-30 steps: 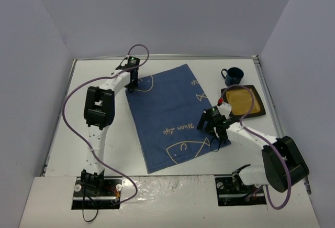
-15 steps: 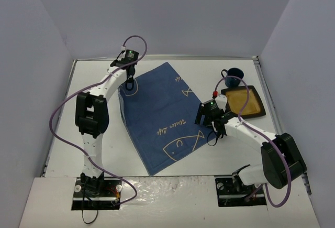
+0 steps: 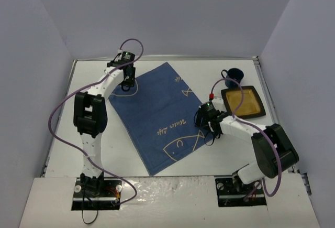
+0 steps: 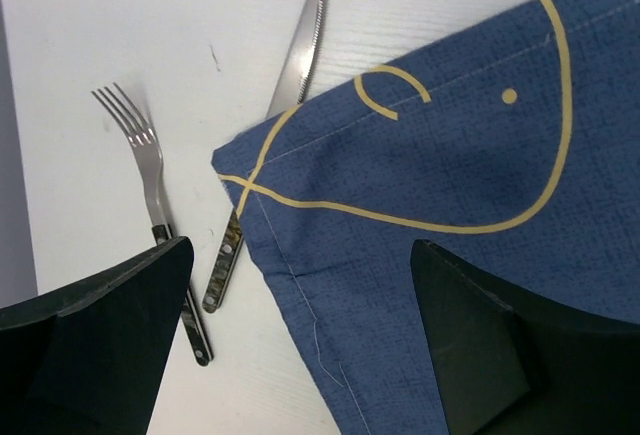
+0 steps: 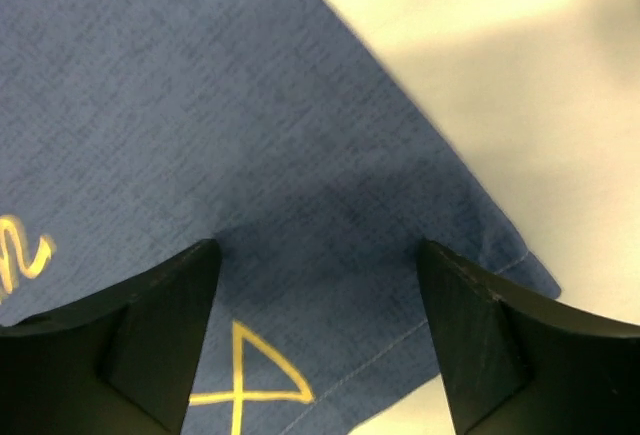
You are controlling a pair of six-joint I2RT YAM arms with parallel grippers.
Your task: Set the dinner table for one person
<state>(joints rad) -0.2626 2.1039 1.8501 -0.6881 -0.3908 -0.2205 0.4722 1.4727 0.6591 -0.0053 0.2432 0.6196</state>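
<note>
We see the left claw (image 4: 300, 247) gaping, empty, over a corner of the blue cloth (image 3: 157, 118) by fork (image 4: 150, 170) and knife (image 4: 295, 65) on the tabletop (image 3: 207, 73); the right claw (image 5: 318, 245) is equally wide, empty.

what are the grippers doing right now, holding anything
Left gripper: open, over a corner of the blue cloth, holding nothing.
Right gripper: open, over the cloth, holding nothing.

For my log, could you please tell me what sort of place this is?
Probably a robot test cell: bare grey walls box in a white table with two arms bolted at its edge.
</note>
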